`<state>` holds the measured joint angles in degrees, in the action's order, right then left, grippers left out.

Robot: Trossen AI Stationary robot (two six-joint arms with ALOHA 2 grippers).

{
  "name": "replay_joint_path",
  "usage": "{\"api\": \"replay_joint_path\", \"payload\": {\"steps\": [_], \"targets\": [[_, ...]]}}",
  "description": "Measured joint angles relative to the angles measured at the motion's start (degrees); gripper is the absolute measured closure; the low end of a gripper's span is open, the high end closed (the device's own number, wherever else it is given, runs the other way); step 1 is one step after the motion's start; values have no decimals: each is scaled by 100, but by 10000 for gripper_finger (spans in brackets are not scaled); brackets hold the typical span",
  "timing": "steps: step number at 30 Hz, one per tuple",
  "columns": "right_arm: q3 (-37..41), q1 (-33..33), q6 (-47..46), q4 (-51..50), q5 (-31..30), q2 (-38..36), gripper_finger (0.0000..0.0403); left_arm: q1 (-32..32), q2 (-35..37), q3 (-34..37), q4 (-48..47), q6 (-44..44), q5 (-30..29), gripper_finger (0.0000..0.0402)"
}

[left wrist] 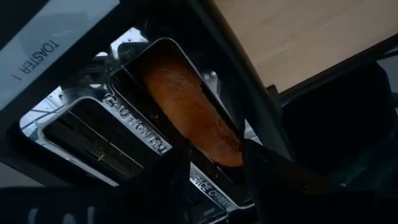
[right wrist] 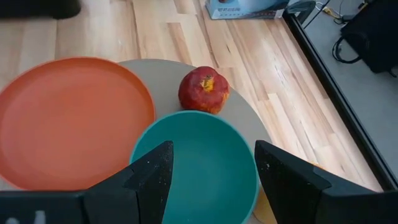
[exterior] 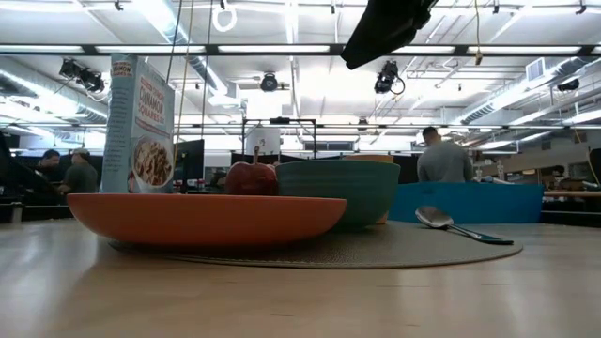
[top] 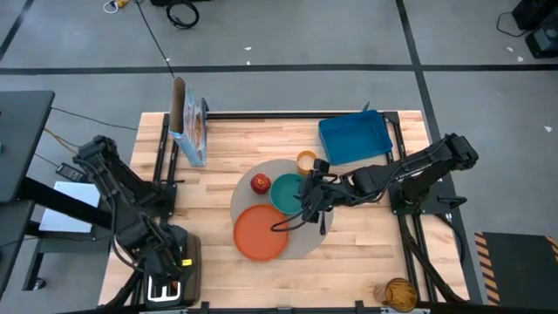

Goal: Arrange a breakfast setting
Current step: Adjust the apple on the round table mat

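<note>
toaster slot holds toast slice

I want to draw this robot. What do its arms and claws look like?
Both arms are black and chunky, built from jointed segments with thin black cables alongside. The left claw and right claw each end in two flat, dark fingers. White markings show on the left claw.

You have a blue tray at the far right of the table, a cereal box upright far left, a toaster near left, and people in the room behind.
</note>
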<state>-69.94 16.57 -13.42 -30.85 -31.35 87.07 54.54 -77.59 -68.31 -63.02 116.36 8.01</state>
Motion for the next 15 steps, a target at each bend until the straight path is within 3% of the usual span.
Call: {"api": "replay_joint_path", "payload": {"steps": [9,15], "targets": [[3,1,74,11,6,0,169,-140,-4,0,8,-277,44,235],[3,3,104,20,7,0,169,-275,-4,0,-46,-205,676,215]]}}
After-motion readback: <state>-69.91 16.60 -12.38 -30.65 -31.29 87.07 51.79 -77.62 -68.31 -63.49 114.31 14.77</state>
